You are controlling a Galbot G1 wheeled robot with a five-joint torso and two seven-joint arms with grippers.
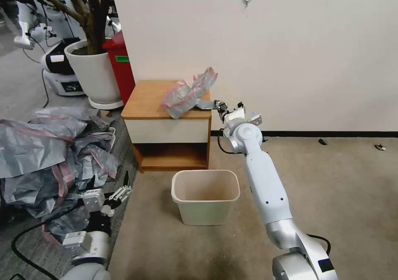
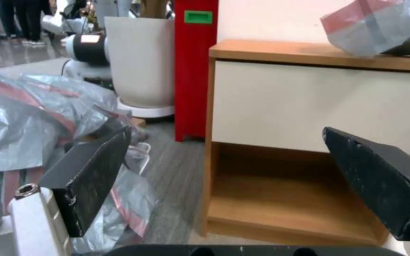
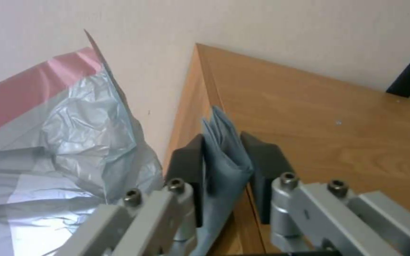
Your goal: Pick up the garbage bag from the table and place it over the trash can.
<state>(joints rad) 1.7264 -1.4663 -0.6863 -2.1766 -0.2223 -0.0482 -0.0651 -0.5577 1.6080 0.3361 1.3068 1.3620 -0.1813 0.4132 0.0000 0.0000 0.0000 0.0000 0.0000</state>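
As the right wrist view reveals, the right claw (image 3: 224,167) pinches the garbage bag (image 3: 72,142).

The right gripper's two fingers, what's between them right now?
A pinched fold of the garbage bag: in the right wrist view the right gripper is shut on it at the table edge.
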